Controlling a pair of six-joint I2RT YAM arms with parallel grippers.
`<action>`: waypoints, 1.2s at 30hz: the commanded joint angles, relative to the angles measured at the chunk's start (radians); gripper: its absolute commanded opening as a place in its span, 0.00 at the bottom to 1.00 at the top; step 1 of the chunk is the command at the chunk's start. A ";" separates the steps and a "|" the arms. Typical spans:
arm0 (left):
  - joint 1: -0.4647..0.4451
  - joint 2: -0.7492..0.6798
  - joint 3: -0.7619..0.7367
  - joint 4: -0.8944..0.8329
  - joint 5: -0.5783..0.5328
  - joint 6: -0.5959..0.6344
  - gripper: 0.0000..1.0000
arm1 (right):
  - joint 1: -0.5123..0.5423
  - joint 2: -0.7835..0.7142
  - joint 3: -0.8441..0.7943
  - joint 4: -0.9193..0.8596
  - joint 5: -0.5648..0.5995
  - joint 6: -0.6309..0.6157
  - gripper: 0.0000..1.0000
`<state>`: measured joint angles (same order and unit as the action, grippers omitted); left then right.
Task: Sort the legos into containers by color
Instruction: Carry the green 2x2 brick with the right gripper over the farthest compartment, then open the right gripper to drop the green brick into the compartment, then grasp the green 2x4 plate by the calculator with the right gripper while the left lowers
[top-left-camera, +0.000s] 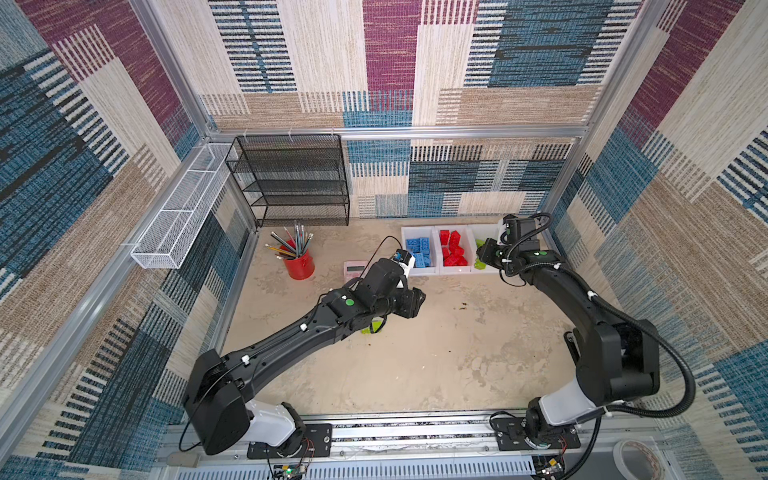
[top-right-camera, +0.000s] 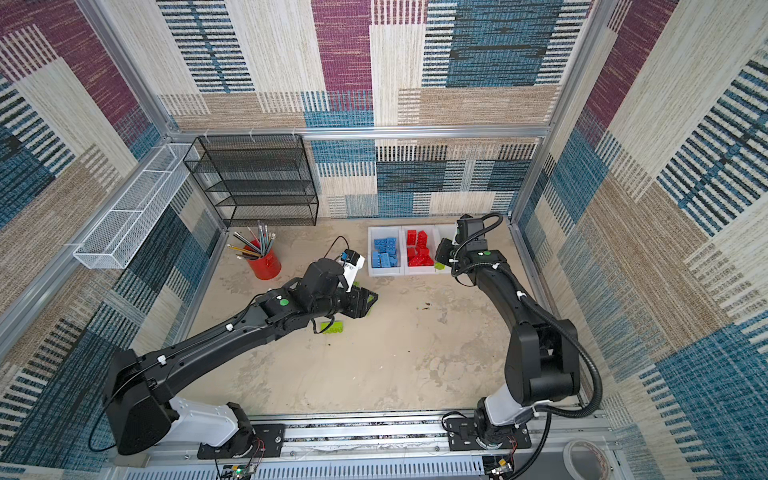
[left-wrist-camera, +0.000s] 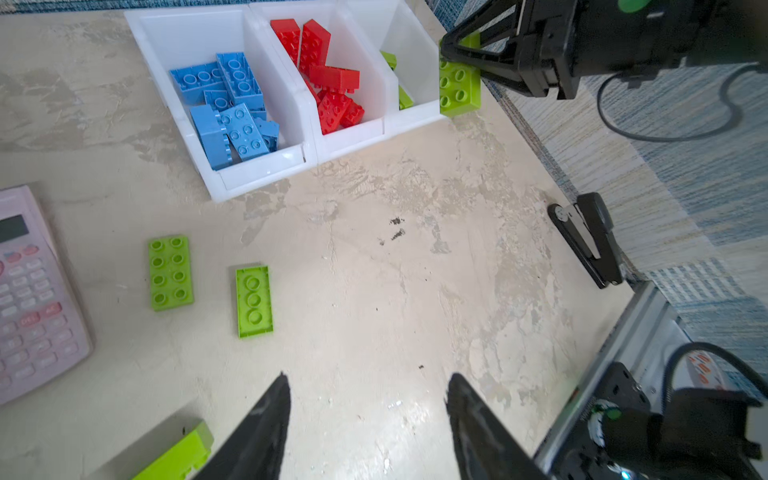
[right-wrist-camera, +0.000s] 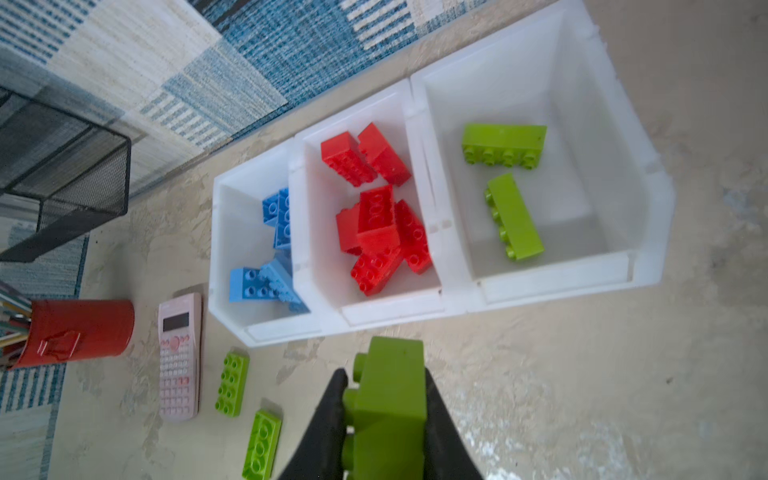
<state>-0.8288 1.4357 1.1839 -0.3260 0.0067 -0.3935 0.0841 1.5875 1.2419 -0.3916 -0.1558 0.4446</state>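
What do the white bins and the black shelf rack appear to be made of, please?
Bins: likely glossy white plastic, slightly translucent walls with soft highlights. Shelf rack: apparently black-coated metal mesh, see-through grid on thin wire frame.

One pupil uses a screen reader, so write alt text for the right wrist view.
The right gripper clamps a lime green brick near three joined white bins holding blue bricks, red bricks and two green bricks. Two more green bricks and a pink calculator lie on the table.
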 joint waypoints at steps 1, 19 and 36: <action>0.015 0.083 0.055 0.058 -0.029 0.048 0.61 | -0.067 0.091 0.064 0.127 -0.067 0.007 0.20; 0.053 0.198 -0.021 0.359 -0.063 0.047 0.59 | -0.158 0.534 0.495 0.095 -0.126 -0.024 0.22; 0.053 0.125 -0.086 0.369 -0.007 0.004 0.59 | -0.155 0.405 0.375 0.098 -0.111 -0.045 0.60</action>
<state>-0.7769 1.5871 1.1152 0.0177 -0.0151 -0.3721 -0.0742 2.0361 1.6318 -0.2985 -0.2691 0.4240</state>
